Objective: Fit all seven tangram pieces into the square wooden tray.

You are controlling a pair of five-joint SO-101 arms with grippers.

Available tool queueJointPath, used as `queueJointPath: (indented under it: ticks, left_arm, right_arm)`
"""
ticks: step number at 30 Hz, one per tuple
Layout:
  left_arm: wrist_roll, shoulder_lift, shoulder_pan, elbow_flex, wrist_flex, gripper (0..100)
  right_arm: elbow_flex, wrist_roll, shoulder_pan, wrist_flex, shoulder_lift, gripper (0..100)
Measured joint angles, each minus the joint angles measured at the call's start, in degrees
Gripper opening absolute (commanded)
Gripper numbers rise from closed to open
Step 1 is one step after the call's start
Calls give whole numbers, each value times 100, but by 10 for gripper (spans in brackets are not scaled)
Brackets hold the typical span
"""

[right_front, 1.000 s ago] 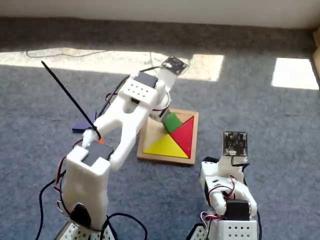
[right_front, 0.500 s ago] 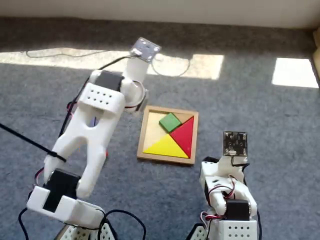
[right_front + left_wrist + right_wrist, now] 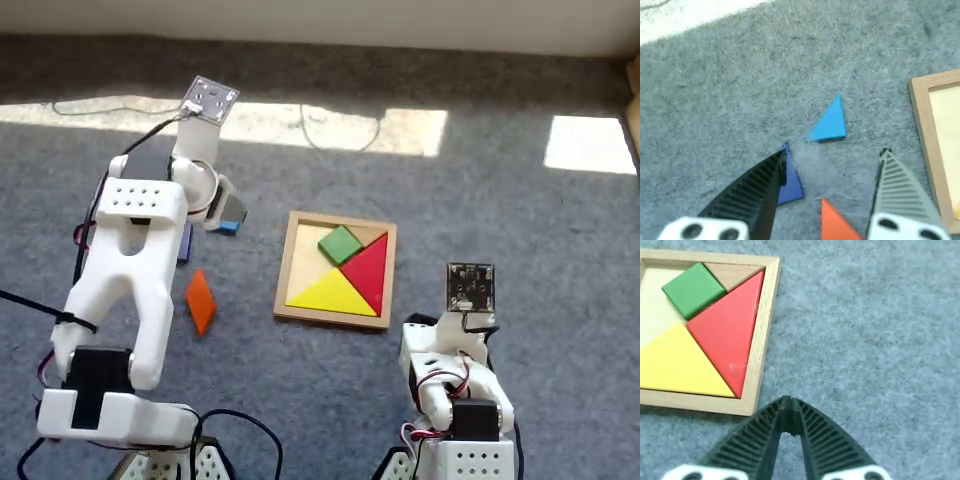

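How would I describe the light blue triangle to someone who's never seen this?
Start at the square wooden tray on the grey carpet and look just left of its far corner. The light blue triangle lies there, paler than the dark blue piece and orange piece nearby.

**Bright pieces on grey carpet**

The pale square wooden tray [image 3: 765,340] holds a green square piece [image 3: 693,289], a red triangle [image 3: 730,335] and a yellow triangle [image 3: 680,365]. Ahead of the left gripper [image 3: 834,155], which has one black ribbed finger [image 3: 760,190] and one grey, lies a light blue triangle [image 3: 830,121]. A dark blue triangle [image 3: 794,186] sits beside the black finger, and an orange piece [image 3: 837,225] lies between the two. The right gripper [image 3: 789,402] is black.
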Motion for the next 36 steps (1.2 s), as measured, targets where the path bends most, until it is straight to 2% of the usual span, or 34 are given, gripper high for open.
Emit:
queueJointPath:
  ticks: [4, 13, 19, 25, 36]
  left_arm:
    - [-369, 527, -18, -255, -9, 274]
    - [-1266, 2637, 0, -2523, 1248, 274]
    - [-1758, 3604, 0, -3622, 1688, 274]
    - [-1934, 4246, 0, -4105, 1741, 270]
    - [-1934, 4607, 26, -4369, 1758, 117]
  right_arm:
    - [0, 0, 0, 0, 0, 6]
    - [0, 0, 0, 0, 0, 6]
    - [0, 0, 0, 0, 0, 6]
    - [0, 0, 0, 0, 0, 6]
    - [0, 0, 0, 0, 0, 6]
